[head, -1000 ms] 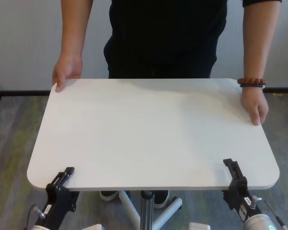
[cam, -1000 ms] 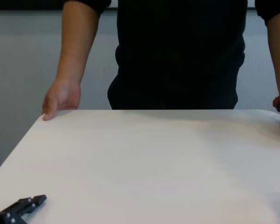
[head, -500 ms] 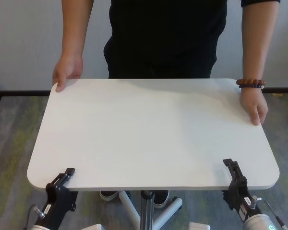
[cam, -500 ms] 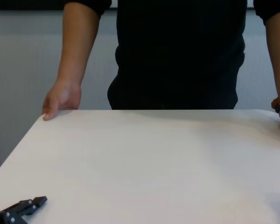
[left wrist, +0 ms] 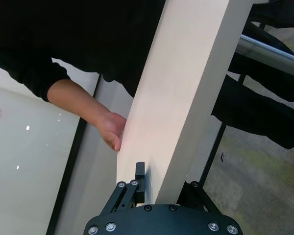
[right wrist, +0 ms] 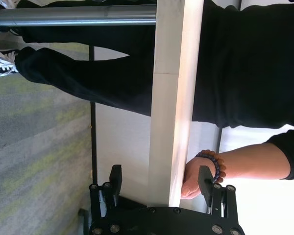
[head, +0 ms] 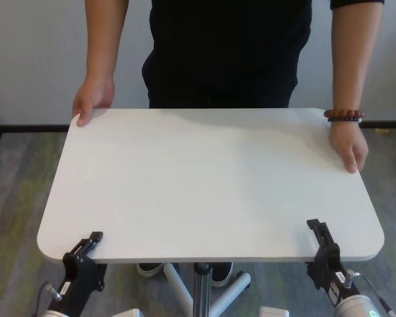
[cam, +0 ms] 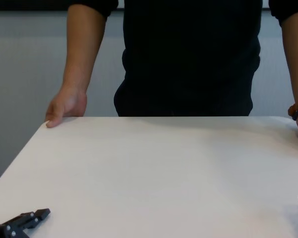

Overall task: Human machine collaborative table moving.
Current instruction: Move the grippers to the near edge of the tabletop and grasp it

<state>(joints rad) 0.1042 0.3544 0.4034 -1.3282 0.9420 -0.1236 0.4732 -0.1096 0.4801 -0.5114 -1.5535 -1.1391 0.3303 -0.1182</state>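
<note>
The table [head: 211,178] fills the middle of the head view, its white top running from just below the upper third down to near the lower edge, with its metal post [head: 200,290] showing at bottom centre over grey carpet [head: 16,191]. The human [head: 228,49] stands at the far edge, top centre, in a black top, one hand [head: 91,99] on the far corner at upper left of the frame and the other hand [head: 348,146], with a bead bracelet [head: 344,115] on its wrist, over the edge at right. The left gripper [head: 86,246] sits at the near edge in the lower left of the frame; in the left wrist view its jaws are pinched tight on the tabletop's edge, one finger lying flat on the top. The right gripper [head: 321,236] is at the near edge in the lower right; in the right wrist view its jaws stand wide, one on each side of the tabletop's edge, with clear gaps between fingers and board.
</note>
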